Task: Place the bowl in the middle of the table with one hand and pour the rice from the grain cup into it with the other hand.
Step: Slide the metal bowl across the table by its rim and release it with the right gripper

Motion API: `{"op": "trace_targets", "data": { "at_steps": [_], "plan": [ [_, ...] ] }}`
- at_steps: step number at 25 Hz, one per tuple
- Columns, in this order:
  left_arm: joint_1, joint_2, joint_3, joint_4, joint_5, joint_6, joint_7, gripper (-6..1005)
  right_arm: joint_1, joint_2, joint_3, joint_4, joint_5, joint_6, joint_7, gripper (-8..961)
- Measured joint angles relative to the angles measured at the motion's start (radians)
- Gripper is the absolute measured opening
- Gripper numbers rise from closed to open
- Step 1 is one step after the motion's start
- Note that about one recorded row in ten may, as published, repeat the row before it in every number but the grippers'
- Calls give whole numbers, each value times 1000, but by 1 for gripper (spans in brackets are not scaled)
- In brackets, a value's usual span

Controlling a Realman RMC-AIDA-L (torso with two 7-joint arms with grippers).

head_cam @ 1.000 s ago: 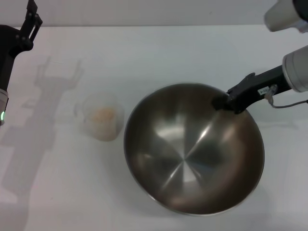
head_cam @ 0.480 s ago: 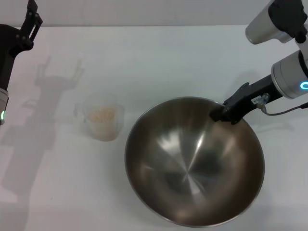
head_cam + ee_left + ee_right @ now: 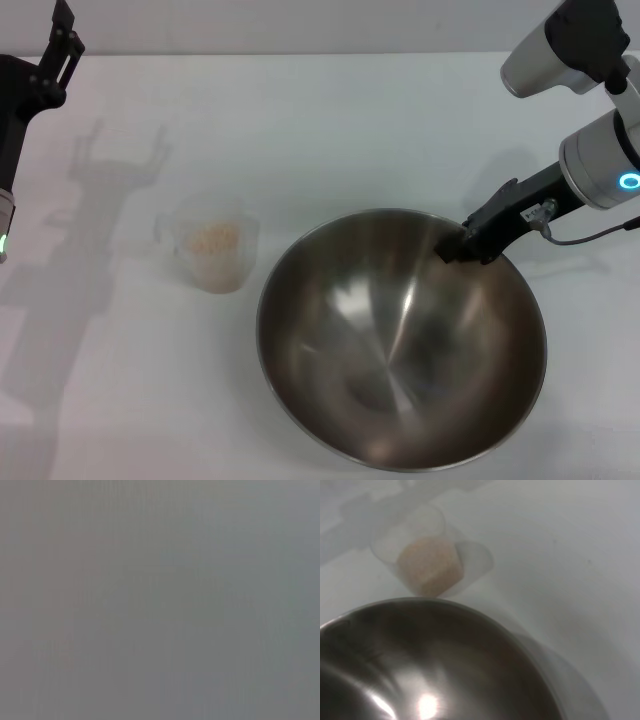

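Observation:
The large steel bowl (image 3: 400, 340) sits on the white table (image 3: 330, 120), right of centre and near the front edge. My right gripper (image 3: 461, 246) is shut on its far right rim. The frosted grain cup (image 3: 210, 245) stands upright to the left of the bowl, apart from it, with rice (image 3: 213, 238) inside. My left gripper (image 3: 62, 42) hangs raised at the far left back corner, open and empty. The right wrist view shows the bowl's inside (image 3: 445, 665) with the cup (image 3: 427, 565) and rice (image 3: 430, 570) beyond it. The left wrist view is plain grey.
The left arm's shadow (image 3: 120, 160) falls on the table to the left of the cup. The right arm's silver links (image 3: 600, 170) reach in from the right edge. Bare tabletop lies behind the bowl and the cup.
The bowl has shifted toward the front edge of the table, still held at its rim. The right arm's upper links have come further into view. The cup and left arm have not moved.

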Motion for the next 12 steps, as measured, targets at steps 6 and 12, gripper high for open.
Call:
{"op": "trace_targets", "data": {
  "at_steps": [6, 12],
  "plan": [
    [4, 0, 0, -2, 2, 3, 0, 862, -17, 3, -9, -68, 6, -2, 0, 197],
    [11, 0, 0, 0, 1, 16, 0, 862, -24, 4, -4, -170, 70, -33, -8, 374]
  ]
}}
